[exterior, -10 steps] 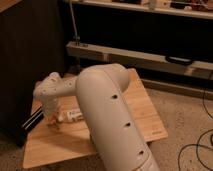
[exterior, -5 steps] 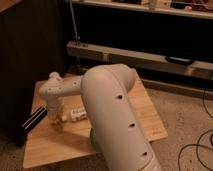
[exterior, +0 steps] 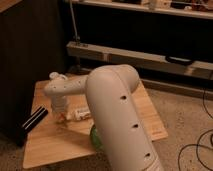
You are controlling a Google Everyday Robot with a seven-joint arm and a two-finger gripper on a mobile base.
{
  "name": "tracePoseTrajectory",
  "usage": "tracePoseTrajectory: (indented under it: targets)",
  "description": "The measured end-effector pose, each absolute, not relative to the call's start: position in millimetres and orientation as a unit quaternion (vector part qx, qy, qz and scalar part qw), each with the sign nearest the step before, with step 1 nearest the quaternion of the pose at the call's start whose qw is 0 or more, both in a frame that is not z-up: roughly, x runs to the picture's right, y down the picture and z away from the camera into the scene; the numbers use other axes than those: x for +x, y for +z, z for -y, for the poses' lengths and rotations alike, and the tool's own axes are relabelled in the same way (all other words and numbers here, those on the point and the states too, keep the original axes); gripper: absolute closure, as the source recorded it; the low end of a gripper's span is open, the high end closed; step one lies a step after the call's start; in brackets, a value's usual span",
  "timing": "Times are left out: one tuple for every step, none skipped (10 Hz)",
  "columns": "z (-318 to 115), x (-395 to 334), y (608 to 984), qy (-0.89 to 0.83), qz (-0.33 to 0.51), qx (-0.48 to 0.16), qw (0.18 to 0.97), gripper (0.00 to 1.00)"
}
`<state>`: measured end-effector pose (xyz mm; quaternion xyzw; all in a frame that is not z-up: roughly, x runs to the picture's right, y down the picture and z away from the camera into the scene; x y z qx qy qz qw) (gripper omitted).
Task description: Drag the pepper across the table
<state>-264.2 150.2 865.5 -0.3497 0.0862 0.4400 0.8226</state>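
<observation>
My gripper (exterior: 59,113) hangs low over the left part of the table (exterior: 50,142) — whether it grips anything, I cannot tell. The pepper (exterior: 62,118) shows orange right beneath it, just beside a white bottle (exterior: 81,114).

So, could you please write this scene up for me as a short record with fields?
table: light wood, planked
gripper: low over the table, at the pepper
pepper: orange, on the table below the gripper, mostly hidden
white bottle: lying close beside the pepper
green object: near the front edge, partly hidden by the arm
black object: at the table's edge, identity unclear
</observation>
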Motion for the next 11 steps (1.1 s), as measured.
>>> tracePoseTrajectory:
  targets:
    - [-148,-260,866,0.444,-0.087,-0.349,0.821,1.0]
    - [-143,-251,867,0.45,-0.089,-0.347,0.818,1.0]
    - [-140,-248,868,0.452,-0.089,-0.346,0.817,1.0]
    - [-138,-245,867,0.454,-0.089,-0.345,0.817,1.0]
    - [-137,-242,867,0.455,-0.089,-0.345,0.816,1.0]
    - [-137,-239,868,0.457,-0.091,-0.345,0.815,1.0]
    - [-138,-236,869,0.457,-0.092,-0.344,0.815,1.0]
    - [-138,-232,869,0.459,-0.093,-0.344,0.814,1.0]
    - [-136,-229,870,0.461,-0.093,-0.344,0.813,1.0]
    - [-134,-227,870,0.462,-0.092,-0.343,0.812,1.0]
    - [-132,-223,872,0.463,-0.094,-0.342,0.812,1.0]
